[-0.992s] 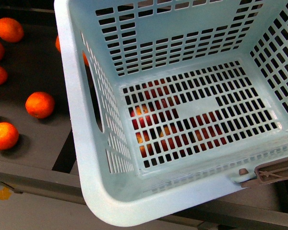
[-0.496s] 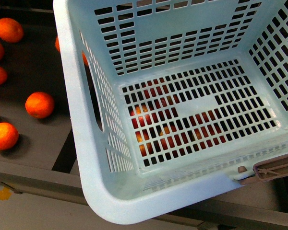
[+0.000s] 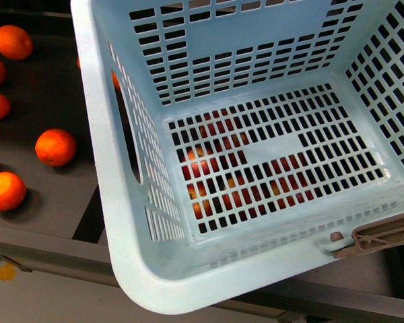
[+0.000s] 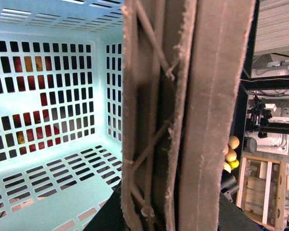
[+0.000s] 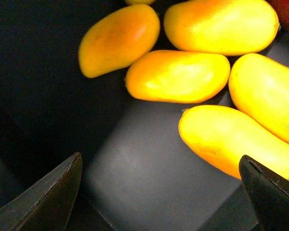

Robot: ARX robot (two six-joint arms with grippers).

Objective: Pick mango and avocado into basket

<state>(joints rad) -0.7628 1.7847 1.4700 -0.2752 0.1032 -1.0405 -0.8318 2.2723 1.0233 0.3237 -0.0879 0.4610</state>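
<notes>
The right claw, jaws spread wide, hangs over a yellow mango lying among others on a dark surface. The left claw grips the brown handle of the teal basket. Red fruit shows through its slotted floor, and orange fruit lies to its left.

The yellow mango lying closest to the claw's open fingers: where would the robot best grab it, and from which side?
Probably across the narrow middle of the mango, coming straight down from above. It lies flat and oblong, so its short width suits the open right gripper. One long side is free; the other sits close to a neighbouring mango, leaving little room there.
</notes>
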